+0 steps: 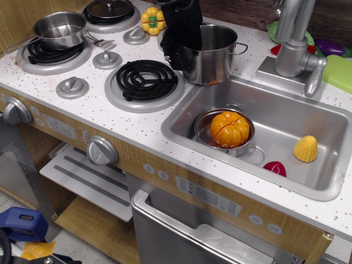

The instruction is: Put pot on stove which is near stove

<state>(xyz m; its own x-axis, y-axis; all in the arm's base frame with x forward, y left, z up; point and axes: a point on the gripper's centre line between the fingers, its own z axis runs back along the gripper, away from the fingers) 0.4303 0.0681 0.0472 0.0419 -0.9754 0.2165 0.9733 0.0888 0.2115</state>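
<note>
1. Fingers of your black gripper [181, 52] sit low against the left wall of the tall shiny steel stockpot [212, 55]. Whether they straddle the rim or only press the outside, you cannot tell; the gripper body hides the tips, so clenched or released is not readable.
2. Stockpot location: upright on the white speckled cooktop [88, 110], at the corner between the steel sink basin [286, 137] and the black spiral coil burner in its silver-grey ring [144, 81]. It stands just beside the burner, not on it.
3. Judgement: you approached from the burner side, probably so a short pull or lift leftward carries the pot onto the coil.
4. Orientation: long axis vertical, mouth open upward. One loop handle [240, 48] points right, toward the faucet [294, 44]; the opposite handle is hidden behind the gripper.
5. Risk, judged: a one-sided rim hold could tip a tall pot; keep it level.
</note>
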